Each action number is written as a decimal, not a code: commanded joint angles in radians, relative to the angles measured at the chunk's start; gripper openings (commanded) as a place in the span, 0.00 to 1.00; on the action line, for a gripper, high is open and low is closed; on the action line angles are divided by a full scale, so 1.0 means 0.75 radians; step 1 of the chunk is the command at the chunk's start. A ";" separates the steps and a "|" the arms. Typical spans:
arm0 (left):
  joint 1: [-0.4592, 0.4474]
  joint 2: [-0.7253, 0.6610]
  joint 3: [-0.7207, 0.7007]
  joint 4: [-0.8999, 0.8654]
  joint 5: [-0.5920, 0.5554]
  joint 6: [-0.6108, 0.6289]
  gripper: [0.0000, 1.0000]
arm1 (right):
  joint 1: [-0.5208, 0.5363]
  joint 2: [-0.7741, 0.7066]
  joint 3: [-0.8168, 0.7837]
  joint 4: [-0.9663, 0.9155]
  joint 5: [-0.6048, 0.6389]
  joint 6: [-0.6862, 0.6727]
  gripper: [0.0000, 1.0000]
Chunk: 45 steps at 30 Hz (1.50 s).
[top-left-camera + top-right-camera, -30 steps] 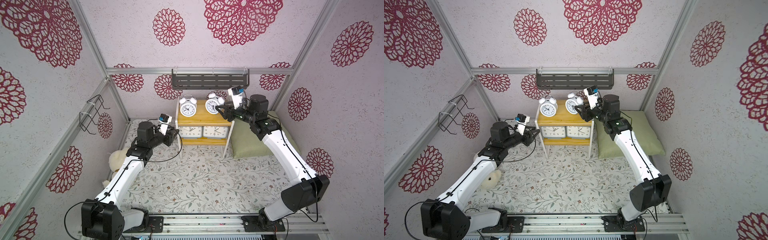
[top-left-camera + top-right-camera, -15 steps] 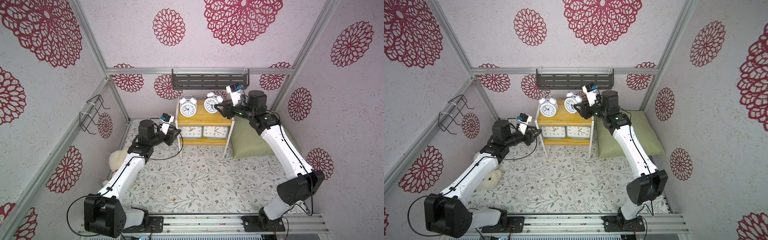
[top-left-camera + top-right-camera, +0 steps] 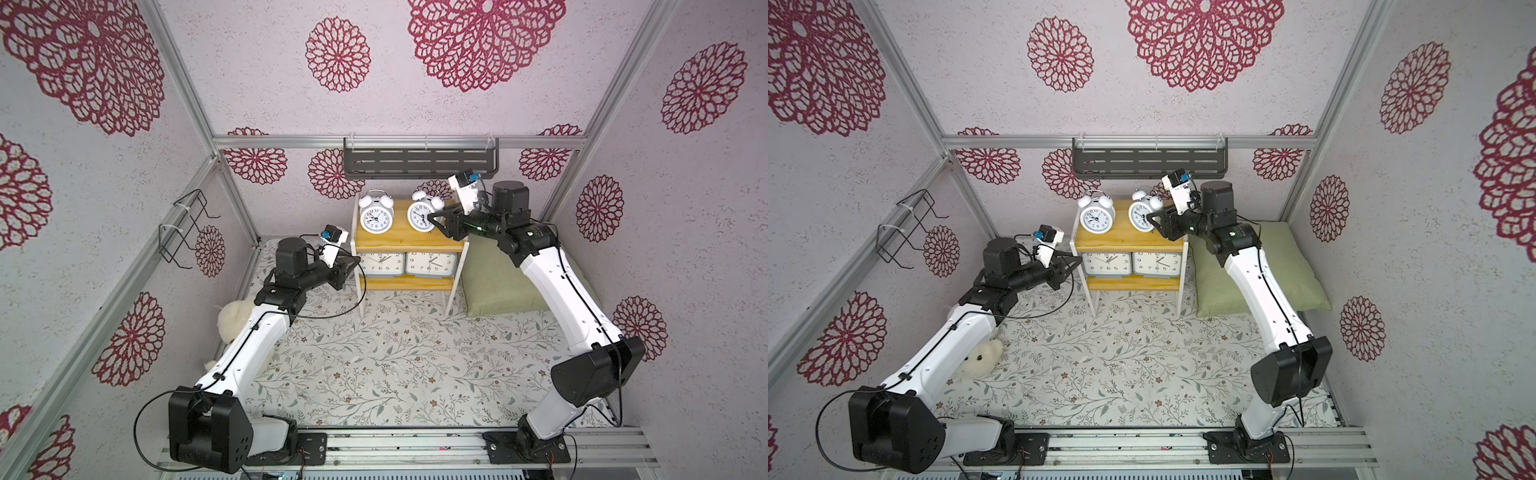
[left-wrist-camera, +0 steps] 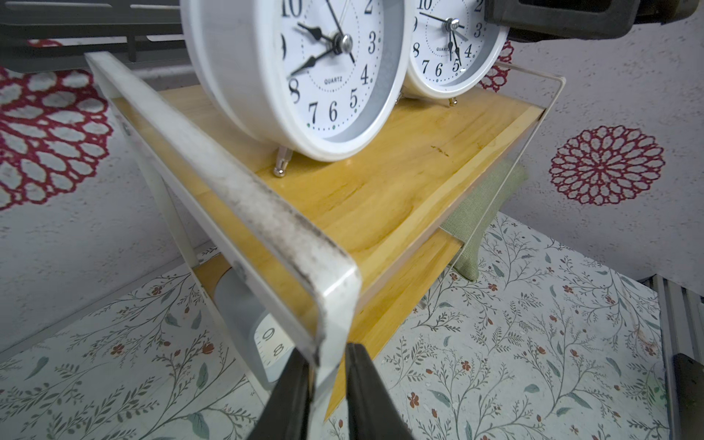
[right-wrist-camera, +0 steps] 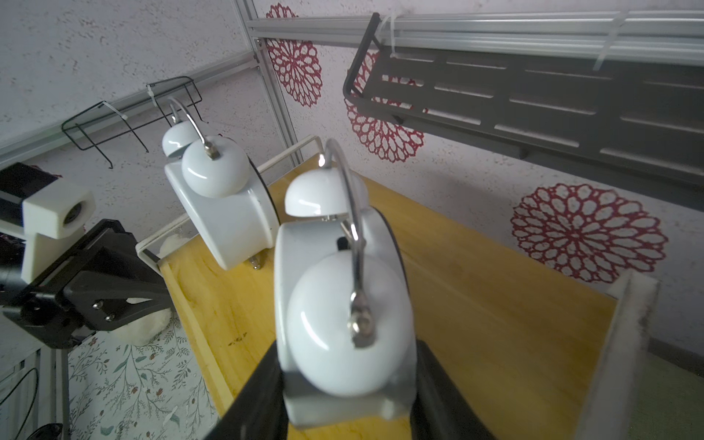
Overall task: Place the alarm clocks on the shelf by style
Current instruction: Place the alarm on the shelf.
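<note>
Where the right arm ends, the right gripper is clamped on one twin-bell clock, with one black finger across the dial side and one behind. That clock stands toward the 3 o'clock end of the top board of the shelf. Its dial faces 6 o'clock and its handle points up, tipped slightly toward 1 o'clock; in the left wrist view a foot sits at the board. At its 9 o'clock, near but apart, the second twin-bell clock stands upright and square, dial also to 6 o'clock. On the lower board the two grey rectangular clocks stand side by side. Their long axes run 9 to 3 and their dials face 6 o'clock. At the shelf's front corner on the 9 o'clock side is the left gripper. Its fingers stand narrow astride the white frame leg, close against both faces, but I cannot tell whether they press it. Further out, a green cushion lies at the shelf's 3 o'clock, against its leg. A cream plush toy lies at its 8 o'clock, partly under the left arm. A dark slotted rack hangs on the wall at 12 o'clock. A black wire holder hangs on the 9 o'clock wall.
</note>
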 commanded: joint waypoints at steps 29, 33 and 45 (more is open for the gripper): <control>0.007 0.013 0.042 -0.034 0.042 0.027 0.23 | -0.007 0.033 0.178 -0.126 -0.030 -0.123 0.40; 0.007 0.016 0.046 -0.036 0.044 0.029 0.23 | -0.007 0.039 0.187 -0.135 -0.029 -0.127 0.49; 0.007 0.022 0.048 -0.042 0.050 0.035 0.23 | -0.007 0.040 0.198 -0.137 -0.022 -0.131 0.74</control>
